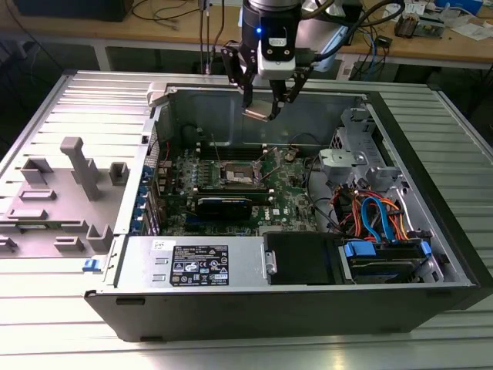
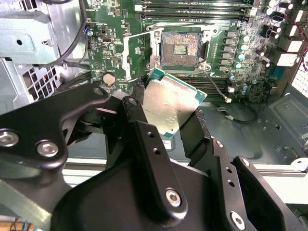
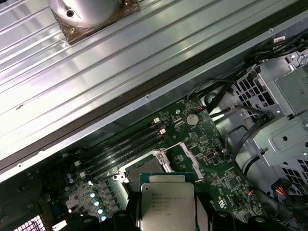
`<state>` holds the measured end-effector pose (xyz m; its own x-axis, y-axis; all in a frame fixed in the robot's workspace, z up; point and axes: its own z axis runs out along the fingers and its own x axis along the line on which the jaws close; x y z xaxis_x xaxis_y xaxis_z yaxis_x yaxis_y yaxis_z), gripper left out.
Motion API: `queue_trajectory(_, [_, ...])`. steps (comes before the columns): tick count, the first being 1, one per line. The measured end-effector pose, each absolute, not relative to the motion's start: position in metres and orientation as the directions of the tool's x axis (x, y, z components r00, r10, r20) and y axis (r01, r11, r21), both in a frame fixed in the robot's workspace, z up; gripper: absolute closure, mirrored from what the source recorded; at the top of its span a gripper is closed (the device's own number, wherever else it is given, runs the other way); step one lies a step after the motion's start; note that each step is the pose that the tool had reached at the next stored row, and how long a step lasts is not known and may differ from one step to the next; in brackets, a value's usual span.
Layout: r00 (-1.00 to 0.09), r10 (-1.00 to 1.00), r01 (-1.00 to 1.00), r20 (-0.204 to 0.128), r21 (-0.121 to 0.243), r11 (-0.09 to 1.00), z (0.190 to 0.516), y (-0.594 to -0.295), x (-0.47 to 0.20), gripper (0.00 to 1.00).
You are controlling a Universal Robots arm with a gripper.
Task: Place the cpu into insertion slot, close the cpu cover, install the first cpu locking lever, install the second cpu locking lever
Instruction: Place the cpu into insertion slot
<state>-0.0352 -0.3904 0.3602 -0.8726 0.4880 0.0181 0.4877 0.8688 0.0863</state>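
The cpu, a flat square chip with a silvery top and green edge, hangs tilted above the open computer case, gripped at two opposite edges. My gripper is shut on it, high over the back of the case in the exterior view. The chip also shows between the black fingers in the first wrist view, cpu. The insertion slot lies below on the green board, its dark centre exposed. It appears mid-board in the exterior view as insertion slot. The cpu cover stands swung open beside the socket.
The case lies open on a ribbed metal table. A drive cage, orange and blue cables and a power supply crowd the case. Long black memory slots flank the socket. A grey fixture stands on the exterior view's left.
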Motion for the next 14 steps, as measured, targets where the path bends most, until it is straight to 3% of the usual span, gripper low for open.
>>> queue_trajectory(14, [-0.821,0.57,0.569,0.018,0.086,0.818,0.3593,-0.3904,-0.0352,0.46])
